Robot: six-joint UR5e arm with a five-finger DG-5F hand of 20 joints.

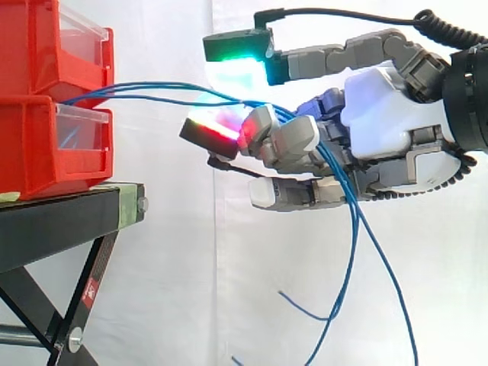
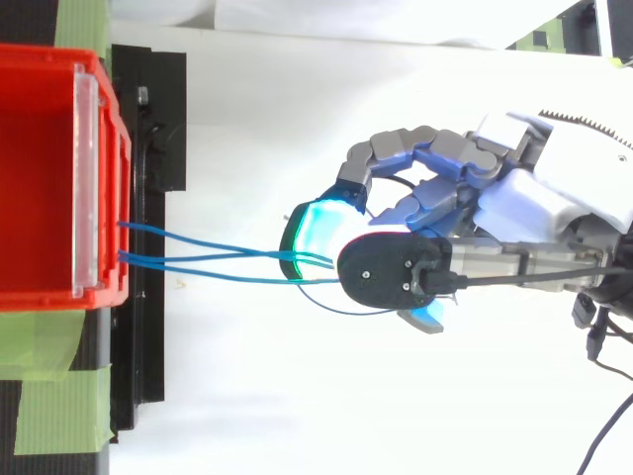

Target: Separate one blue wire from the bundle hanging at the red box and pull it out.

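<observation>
Several thin blue wires [image 1: 152, 90] run out from the front of the stacked red bins [image 1: 30, 145] and stretch to the right into my hand [image 1: 381, 114]. From the hand the wires drop in long loose loops [image 1: 366, 259]. The hand hovers right of the bins, level with them. Its fingers are curled round the wires, with a red-glowing pad [image 1: 217, 130] in front and a green-glowing one [image 1: 236, 57] held straighter above. From above, three wires [image 2: 208, 259] leave the bin's front edge [image 2: 99, 198] and converge at the green pad [image 2: 312, 233] of the hand [image 2: 514, 208].
The bins sit on a black stand [image 1: 61, 221] with crossed legs below. Green tape [image 2: 59, 396] marks the stand beside the bin. A white curtain hangs behind, and open air lies under the hand where the wire ends dangle.
</observation>
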